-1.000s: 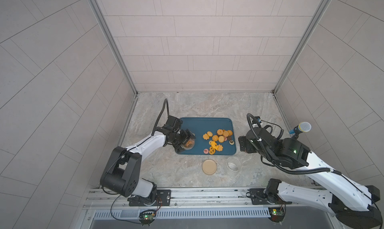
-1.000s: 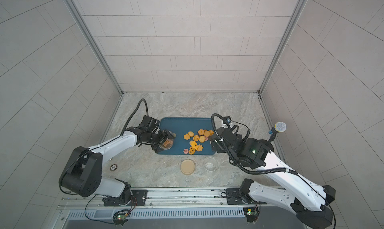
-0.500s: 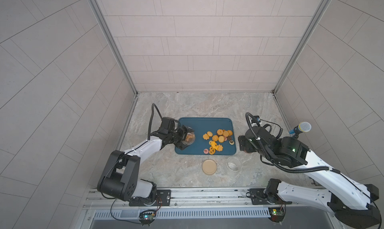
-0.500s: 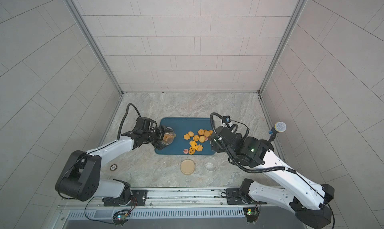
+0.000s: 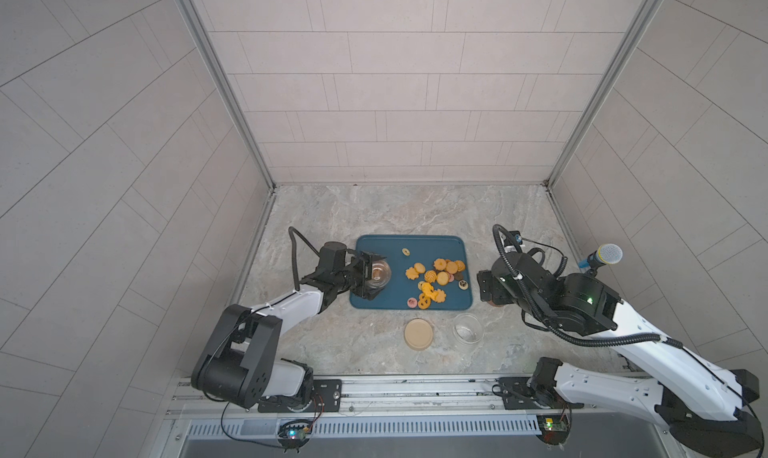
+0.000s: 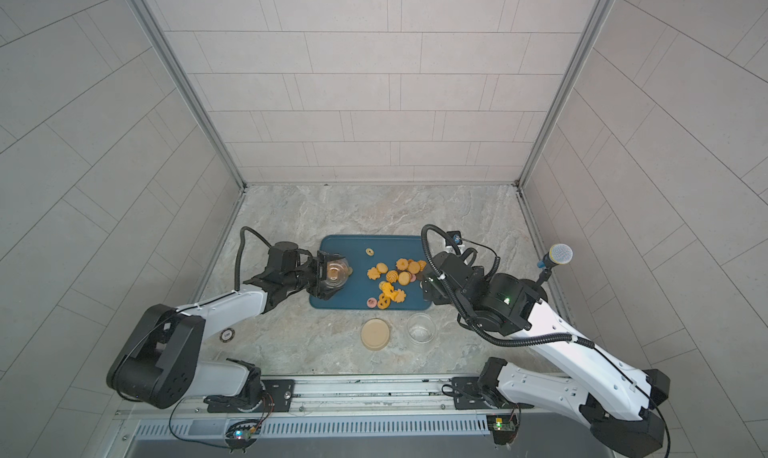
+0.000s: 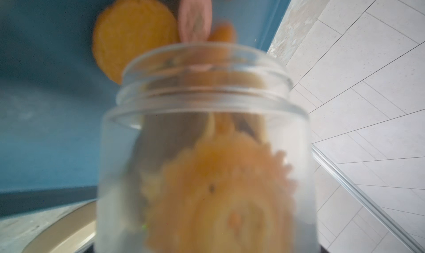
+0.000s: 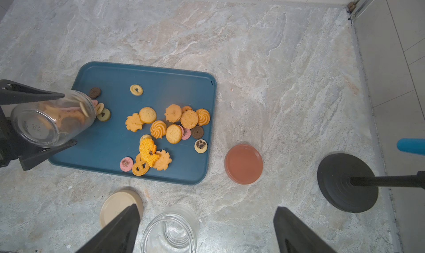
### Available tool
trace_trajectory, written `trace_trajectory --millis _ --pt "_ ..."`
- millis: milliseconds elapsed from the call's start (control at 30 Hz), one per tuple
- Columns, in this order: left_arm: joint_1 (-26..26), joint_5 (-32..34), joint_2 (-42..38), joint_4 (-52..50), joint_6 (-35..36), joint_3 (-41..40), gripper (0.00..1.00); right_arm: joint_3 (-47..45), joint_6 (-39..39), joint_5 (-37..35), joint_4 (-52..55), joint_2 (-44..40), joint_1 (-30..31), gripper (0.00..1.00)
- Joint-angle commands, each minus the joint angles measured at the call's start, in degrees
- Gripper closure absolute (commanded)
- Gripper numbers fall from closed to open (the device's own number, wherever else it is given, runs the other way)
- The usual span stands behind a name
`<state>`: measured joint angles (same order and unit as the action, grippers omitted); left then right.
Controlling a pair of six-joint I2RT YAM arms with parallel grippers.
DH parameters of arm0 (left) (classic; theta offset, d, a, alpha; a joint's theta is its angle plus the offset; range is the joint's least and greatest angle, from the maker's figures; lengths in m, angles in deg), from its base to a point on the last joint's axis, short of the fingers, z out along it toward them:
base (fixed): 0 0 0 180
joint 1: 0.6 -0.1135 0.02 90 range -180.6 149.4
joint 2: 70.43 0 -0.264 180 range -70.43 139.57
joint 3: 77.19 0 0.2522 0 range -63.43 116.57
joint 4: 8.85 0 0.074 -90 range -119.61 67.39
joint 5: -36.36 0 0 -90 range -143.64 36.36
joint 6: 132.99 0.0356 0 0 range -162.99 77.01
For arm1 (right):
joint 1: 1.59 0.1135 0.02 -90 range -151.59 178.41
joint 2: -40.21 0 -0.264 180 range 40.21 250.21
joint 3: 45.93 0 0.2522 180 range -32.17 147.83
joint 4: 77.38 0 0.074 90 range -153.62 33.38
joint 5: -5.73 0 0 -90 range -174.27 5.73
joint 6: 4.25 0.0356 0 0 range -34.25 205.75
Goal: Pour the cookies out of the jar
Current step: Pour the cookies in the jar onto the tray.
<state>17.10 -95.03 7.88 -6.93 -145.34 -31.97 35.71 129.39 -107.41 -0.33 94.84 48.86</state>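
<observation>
My left gripper (image 5: 373, 276) is shut on a clear glass jar (image 5: 377, 273) (image 8: 50, 118), which is tipped on its side over the left end of the blue tray (image 5: 415, 243). The jar's mouth points toward the tray's middle. Orange cookies (image 7: 218, 194) still lie inside it, and a few small ones sit just past its mouth (image 8: 103, 114). A spread of orange, brown and pink cookies (image 5: 436, 277) (image 8: 170, 125) lies on the tray. My right gripper (image 8: 207, 209) is open above the table at the right end of the tray, holding nothing.
An empty glass jar (image 5: 467, 329) and a beige lid (image 5: 418, 334) stand in front of the tray. A pinkish-orange lid (image 8: 243, 164) lies right of it. A microphone (image 5: 602, 258) on a black round base (image 8: 347, 183) stands at the right wall.
My left wrist has drawn back to the left while the jar stayed over the tray's left end and tipped further over. The right arm has hardly moved.
</observation>
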Motion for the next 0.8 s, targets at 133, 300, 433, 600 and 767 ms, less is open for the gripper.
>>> trace_trajectory --millis 133,300,433,600,767 --pt "1.8 1.1 -4.0 15.2 -10.2 -1.6 1.0 0.7 0.9 -1.2 1.4 -0.8 -0.3 0.05" --pt "1.9 1.9 -9.5 6.3 -8.8 0.7 1.0 0.1 1.0 -1.6 1.4 -0.9 -0.3 0.05" --pt "1.9 2.1 -11.1 7.5 -10.5 0.0 1.0 0.5 1.4 -1.3 1.1 -0.7 -0.3 0.05" --pt "1.9 1.6 -11.4 8.8 -10.9 -1.3 1.0 0.7 1.3 -1.4 1.4 -1.1 -0.3 0.05" --pt "2.0 1.2 -13.1 7.1 -9.8 -1.2 1.0 0.7 1.2 -1.4 1.6 -1.2 -0.3 0.05"
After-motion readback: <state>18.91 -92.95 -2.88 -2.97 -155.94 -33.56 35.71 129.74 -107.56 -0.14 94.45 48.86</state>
